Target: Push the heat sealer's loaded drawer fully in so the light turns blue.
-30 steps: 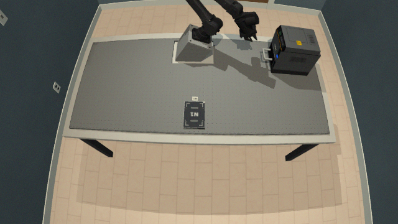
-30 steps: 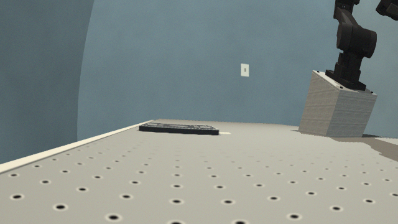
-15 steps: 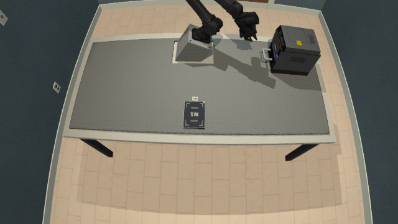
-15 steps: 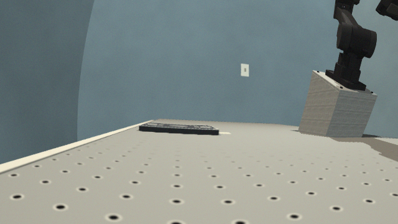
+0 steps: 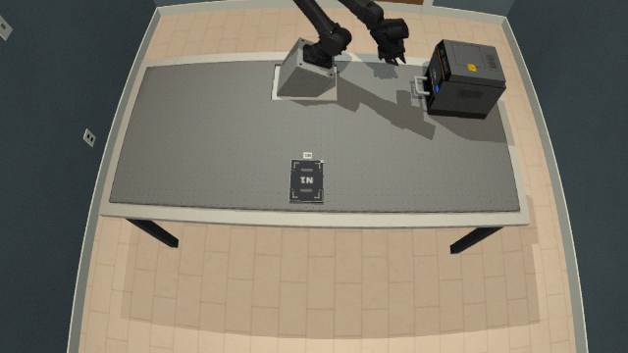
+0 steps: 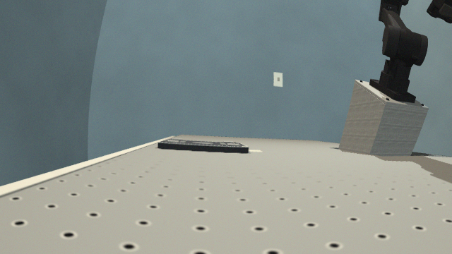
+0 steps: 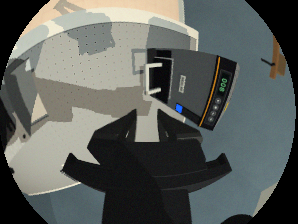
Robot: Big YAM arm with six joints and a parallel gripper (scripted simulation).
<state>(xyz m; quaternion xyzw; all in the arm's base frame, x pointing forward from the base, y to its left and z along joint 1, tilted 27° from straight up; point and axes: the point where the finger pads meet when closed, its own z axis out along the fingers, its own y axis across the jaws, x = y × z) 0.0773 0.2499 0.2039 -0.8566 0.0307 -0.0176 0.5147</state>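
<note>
Sealer (image 5: 466,80) (image 7: 192,87) with 1 blue light (image 5: 437,88) (image 7: 179,108), 1 pale handle (image 5: 421,85) (image 7: 148,79), 1 gripper (image 5: 395,61) (image 7: 147,112) apart, 2 fingers part-spread.

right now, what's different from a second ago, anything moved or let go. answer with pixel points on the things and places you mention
Nothing visibly changed. The gripper (image 5: 396,62) (image 7: 147,112) holds nothing and stays a little open, short of the handle (image 5: 417,85) (image 7: 148,79). The sealer (image 5: 466,80) (image 7: 196,85) sits where it was, its light (image 5: 437,89) (image 7: 179,108) still blue, and the plate marked N1 (image 5: 306,188) (image 6: 203,147) is where it was too.
</note>
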